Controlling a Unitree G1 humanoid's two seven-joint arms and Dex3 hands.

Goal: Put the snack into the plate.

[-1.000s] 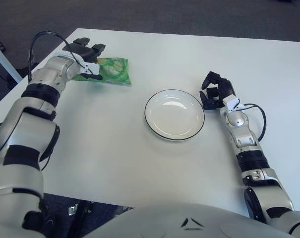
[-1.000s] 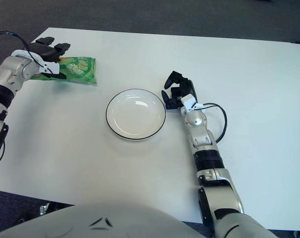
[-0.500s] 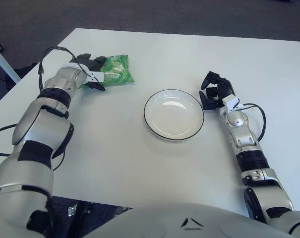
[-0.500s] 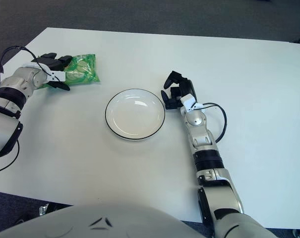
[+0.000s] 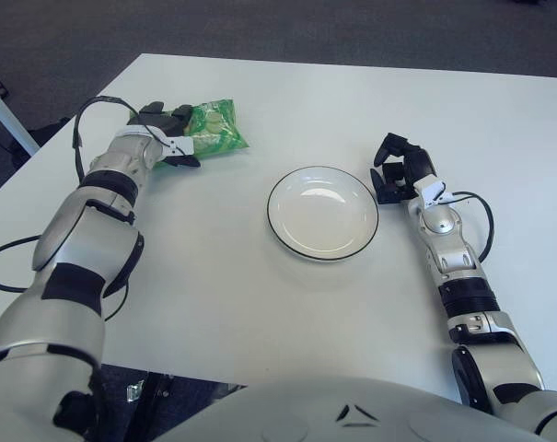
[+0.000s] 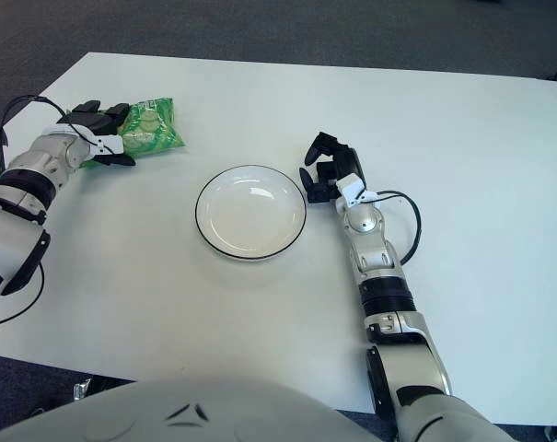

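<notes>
Gripping the green snack bag (image 5: 213, 128), your left hand (image 5: 166, 136) sits at the table's (image 5: 260, 304) far left, well apart from the plate (image 5: 323, 213). Your right hand (image 5: 400, 169), fingers curled and holding nothing, shows just right of the plate.

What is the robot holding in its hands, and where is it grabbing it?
The left hand grips the green snack bag by its left end. The right hand, beside the plate, holds nothing.
</notes>
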